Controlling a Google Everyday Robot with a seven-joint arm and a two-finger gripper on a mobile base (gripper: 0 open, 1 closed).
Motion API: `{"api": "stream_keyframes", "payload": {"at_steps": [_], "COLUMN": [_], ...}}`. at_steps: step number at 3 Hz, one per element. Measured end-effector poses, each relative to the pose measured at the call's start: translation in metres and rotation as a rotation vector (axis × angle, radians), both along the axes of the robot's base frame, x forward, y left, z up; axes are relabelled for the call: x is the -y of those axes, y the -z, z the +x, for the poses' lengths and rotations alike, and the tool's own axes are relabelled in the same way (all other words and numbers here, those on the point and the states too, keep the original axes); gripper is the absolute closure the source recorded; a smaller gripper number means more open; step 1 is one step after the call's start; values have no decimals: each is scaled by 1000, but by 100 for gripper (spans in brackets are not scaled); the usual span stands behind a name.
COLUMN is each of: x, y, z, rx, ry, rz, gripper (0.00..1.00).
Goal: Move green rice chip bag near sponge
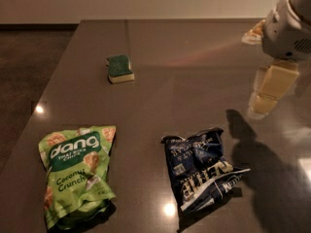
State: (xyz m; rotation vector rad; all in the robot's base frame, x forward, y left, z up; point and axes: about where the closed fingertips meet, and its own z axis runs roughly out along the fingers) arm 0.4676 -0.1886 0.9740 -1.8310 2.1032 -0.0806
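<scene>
Smooth, dark grey-brown tabletop with a faint sheen fills most of the view, dotted with small light reflections, with a pale wall behind and dark floor off its left edge. The green rice chip bag lies flat near the front left of the table, close to the left edge; it is crinkled and glossy, roughly rectangular, with its long axis running from near to far. Its "dang" end points away toward the far side, leaning slightly left. The sponge, a small block with a rough dark green top and pale yellow base, sits well apart from it farther back. Only bare surface lies between the two. A creased navy blue chip bag lies to the right of the green one, clear of it. The gripper, pale yellow under a white housing, hangs over the right side of the table, touching nothing; whether it is parted or closed cannot be told.
</scene>
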Motion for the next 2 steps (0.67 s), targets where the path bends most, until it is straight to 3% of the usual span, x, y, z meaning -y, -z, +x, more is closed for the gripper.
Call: {"api": "stream_keyframes", "payload": {"at_steps": [1,2], "x": [-42,-69], "y": [4,4], "z": [35,53], "rx": [39,71], "ry": [-200,-356], "rz": [18,25], "gripper": [0,0]}}
